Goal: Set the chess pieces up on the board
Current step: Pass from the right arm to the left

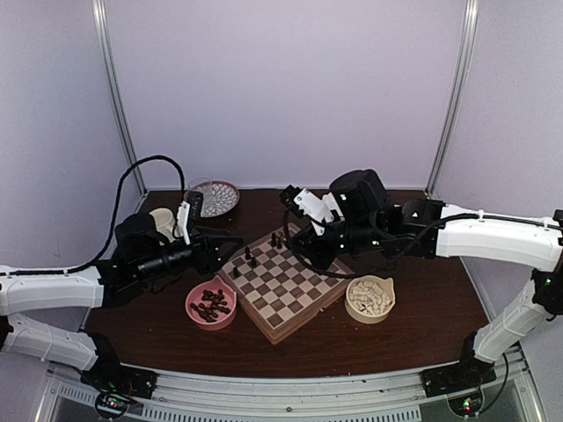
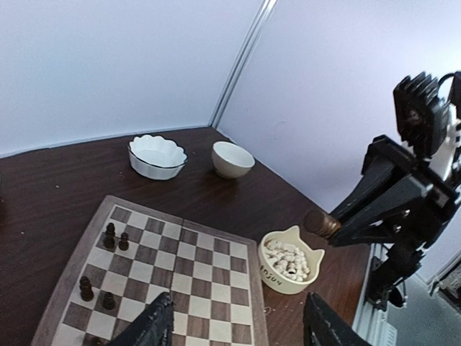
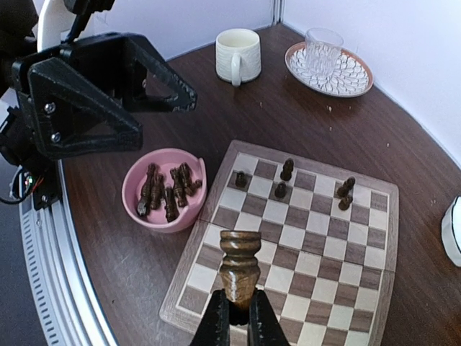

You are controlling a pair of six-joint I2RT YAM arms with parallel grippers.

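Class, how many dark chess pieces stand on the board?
5 on the board, along one side: a lone piece nearest the pink bowl, one pair mid-row, a second pair farthest along. The right gripper holds a sixth piece above the board.

Board: dark brown and cream checks, light tan border.
Chess pieces on board: dark brown.
Raised chess piece: mid brown, glossy.
Pink bowl, at 9 o'clock of the board in the top view: plain pink; bowl pieces dark brown.
Cat-eared bowl, at 4 o'clock: cream with dark lettering; pale pieces cream-white.
Table: dark brown wood grain.
Mug: cream.
Plate: white with dark scale pattern, orange-brown rim.
Scalloped bowl: white, dark rim line.
Left gripper, right gripper: black.
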